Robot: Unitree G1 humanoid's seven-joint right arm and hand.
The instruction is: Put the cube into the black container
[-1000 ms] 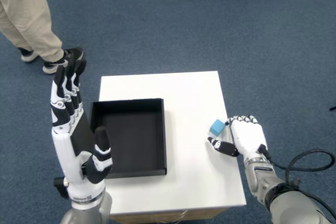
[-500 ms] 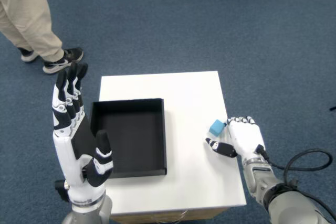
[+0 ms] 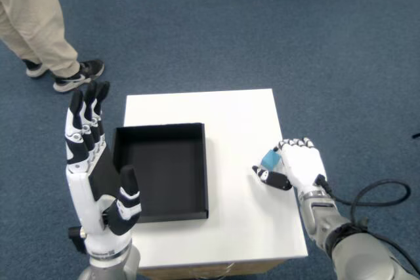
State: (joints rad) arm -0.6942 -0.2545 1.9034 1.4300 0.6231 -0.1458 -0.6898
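Head view shows the blue cube [image 3: 271, 159] on the white table [image 3: 236, 113], well to the right of the black container [image 3: 161, 170], with the right hand [image 3: 298, 165] curled around it, thumb below and fingertips above; whether it is truly gripped I cannot tell. The container is empty, presumably awaiting the cube, while the left hand [image 3: 95, 168] hangs open-fingered at its left edge.

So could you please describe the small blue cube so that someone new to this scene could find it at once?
Start at the square white table on the blue carpet, with the shallow black square container on its left half. Near its right edge, the white robotic right hand curls around the small light-blue cube, the table's only coloured thing.
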